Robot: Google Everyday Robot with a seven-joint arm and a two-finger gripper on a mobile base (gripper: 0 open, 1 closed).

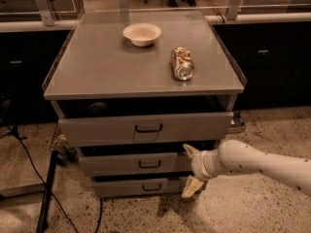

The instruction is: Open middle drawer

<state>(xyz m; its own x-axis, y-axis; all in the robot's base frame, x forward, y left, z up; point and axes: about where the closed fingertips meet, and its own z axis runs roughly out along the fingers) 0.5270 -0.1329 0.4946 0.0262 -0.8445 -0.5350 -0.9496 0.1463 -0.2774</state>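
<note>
A grey metal cabinet holds three drawers stacked one above another. The middle drawer (pixel 131 163) has a flat grey front with a small dark loop handle (pixel 149 164) at its centre and stands slightly out. My gripper (pixel 190 171) is at the right end of that drawer front, to the right of the handle. Its two pale fingers are spread apart, one (pixel 190 150) above and one (pixel 191 187) below, holding nothing. The white arm (pixel 262 166) comes in from the right.
The widest top drawer (pixel 146 128) is pulled out over the middle one. The smallest bottom drawer (pixel 141 186) is just below. A white bowl (pixel 142 34) and a can (pixel 181 63) on its side sit on the cabinet top. A dark pole and cables lie on the floor at the left.
</note>
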